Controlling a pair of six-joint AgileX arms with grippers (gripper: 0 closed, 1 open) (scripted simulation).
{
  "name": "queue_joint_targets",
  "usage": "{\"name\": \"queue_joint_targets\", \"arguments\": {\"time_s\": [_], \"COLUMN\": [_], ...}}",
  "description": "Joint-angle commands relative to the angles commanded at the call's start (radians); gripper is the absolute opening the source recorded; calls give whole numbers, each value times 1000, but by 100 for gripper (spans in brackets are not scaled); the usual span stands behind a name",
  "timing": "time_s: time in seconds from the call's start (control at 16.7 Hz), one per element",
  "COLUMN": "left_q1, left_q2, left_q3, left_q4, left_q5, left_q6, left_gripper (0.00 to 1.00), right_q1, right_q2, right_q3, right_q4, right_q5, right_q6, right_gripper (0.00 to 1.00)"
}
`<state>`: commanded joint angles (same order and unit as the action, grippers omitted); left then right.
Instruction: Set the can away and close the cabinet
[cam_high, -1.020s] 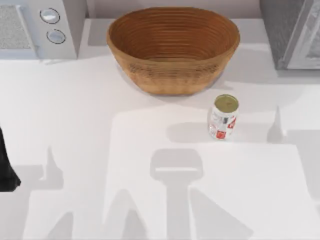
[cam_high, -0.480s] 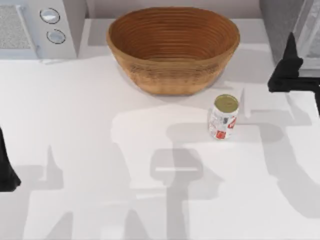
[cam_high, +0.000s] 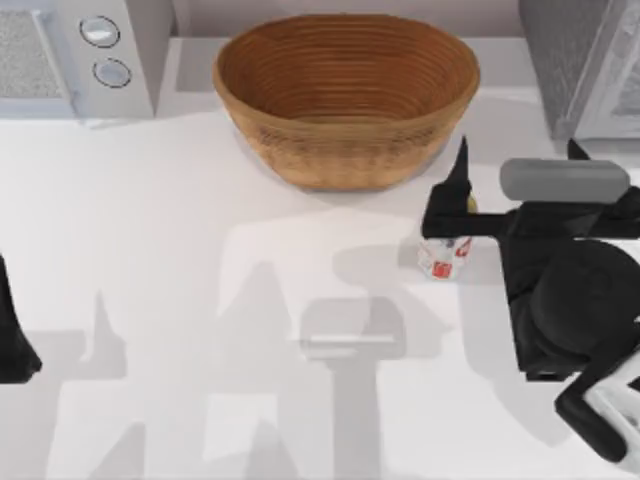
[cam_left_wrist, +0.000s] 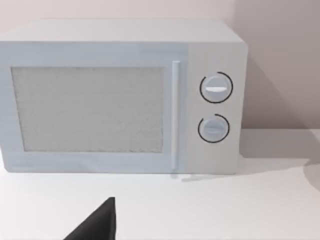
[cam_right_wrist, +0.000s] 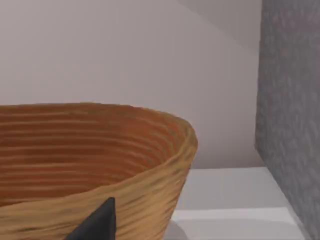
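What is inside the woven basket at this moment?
Nothing: the basket shows bare woven walls and floor. The can stands outside it, on the table, partly covered by the right gripper.

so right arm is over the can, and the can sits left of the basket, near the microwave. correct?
Not quite. The top view shows the right arm over the can, but the can stands in front of the basket's right end, far from the microwave.

Brown ribbed basket (cam_high: 345, 100), seemingly red-marked can (cam_high: 443, 258)

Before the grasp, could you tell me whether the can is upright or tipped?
Upright: the can stands beneath the right gripper.
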<state>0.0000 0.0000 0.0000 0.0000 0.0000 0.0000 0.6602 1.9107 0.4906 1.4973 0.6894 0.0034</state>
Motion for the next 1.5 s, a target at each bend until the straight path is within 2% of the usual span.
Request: {"name": "queue_joint_targets", "arguments": {"time_s": [0.36, 0.72, 1.2, 1.26, 1.5], "left_q1": [0, 0, 0, 0, 0], "left_q2": [0, 0, 0, 0, 0], "left_q3": [0, 0, 0, 0, 0], "left_q4": [0, 0, 0, 0, 0], "left_q5": [0, 0, 0, 0, 0], "left_q6": [0, 0, 0, 0, 0], "left_gripper": [100, 100, 100, 100, 100], "right_q1": [108, 172, 184, 192, 155], "right_q2": [331, 527, 565, 624, 606], "right_q3": [61, 96, 103, 199, 217], "right_q4": [225, 357, 382, 288, 294], "right_q5": [114, 181, 194, 131, 152], "right_q6": [4, 6, 6, 46, 20], "right_gripper": [100, 100, 100, 100, 100]}}
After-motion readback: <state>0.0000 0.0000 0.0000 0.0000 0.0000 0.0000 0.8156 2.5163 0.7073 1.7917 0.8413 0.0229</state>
